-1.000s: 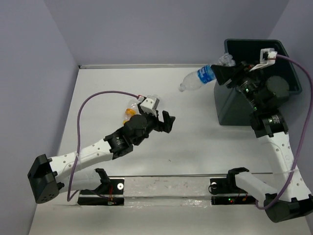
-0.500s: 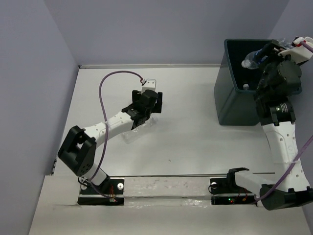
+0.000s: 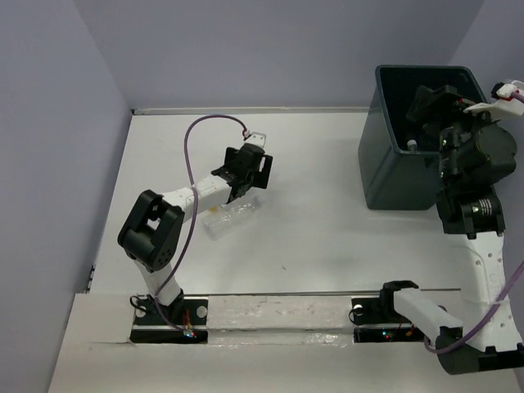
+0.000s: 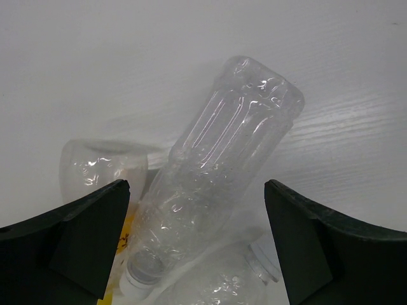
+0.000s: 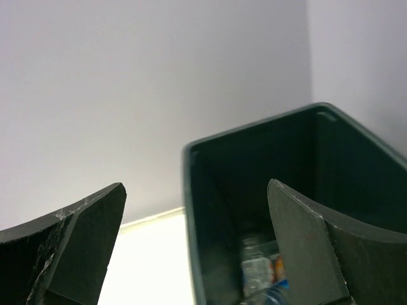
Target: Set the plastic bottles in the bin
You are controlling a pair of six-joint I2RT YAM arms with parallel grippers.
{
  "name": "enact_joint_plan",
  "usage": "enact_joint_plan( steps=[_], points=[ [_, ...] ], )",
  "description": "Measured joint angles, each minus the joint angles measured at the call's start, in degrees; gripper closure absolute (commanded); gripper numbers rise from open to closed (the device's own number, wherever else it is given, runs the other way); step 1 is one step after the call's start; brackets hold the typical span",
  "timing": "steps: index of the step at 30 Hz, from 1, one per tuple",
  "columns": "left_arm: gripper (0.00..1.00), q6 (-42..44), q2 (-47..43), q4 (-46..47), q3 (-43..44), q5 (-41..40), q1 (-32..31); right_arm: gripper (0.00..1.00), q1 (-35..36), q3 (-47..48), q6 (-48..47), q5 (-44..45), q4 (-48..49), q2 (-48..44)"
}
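Note:
Three clear plastic bottles (image 3: pixel 232 216) lie bunched together on the white table. In the left wrist view the biggest bottle (image 4: pixel 219 184) slants with its white neck toward me, a second bottle (image 4: pixel 95 166) lies to its left, and a third bottle (image 4: pixel 232 279) is at the bottom edge. My left gripper (image 3: pixel 246 182) (image 4: pixel 196 190) hovers open just above them, straddling the slanted one. My right gripper (image 3: pixel 434 102) (image 5: pixel 194 194) is open and empty over the dark teal bin (image 3: pixel 389 176) (image 5: pixel 219 210). Dropped bottles (image 5: pixel 264 270) lie on the bin's floor.
The bin stands at the table's far right corner against the lilac back wall (image 3: pixel 270 49). A lilac side wall (image 3: pixel 57 147) borders the table's left. A purple cable (image 3: pixel 196 135) loops above the left arm.
My right gripper swung over the bin, opened and let go of the blue-labelled bottle, which dropped inside. My left arm reached further out and settled over the bottle cluster.

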Motion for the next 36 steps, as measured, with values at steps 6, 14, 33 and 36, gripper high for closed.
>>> enact_joint_plan(
  steps=[6,14,33,36],
  points=[
    [0.01,1.36,0.31,0.85,0.22,2.80,-0.02,0.03,0.00,-2.95,5.11,-9.31,0.55,-5.22],
    [0.02,1.33,5.99,-0.02,3.28,3.67,0.00,0.03,0.00,-9.64,10.86,-21.68,1.53,-6.23],
    [0.30,1.40,9.09,2.95,3.93,4.50,0.00,0.04,0.98,-20.06,22.34,-42.82,8.37,-10.38],
    [0.34,1.14,6.84,4.52,2.69,4.76,-0.04,0.04,2.91,-20.09,22.56,-43.58,9.01,-9.29]
  ],
)
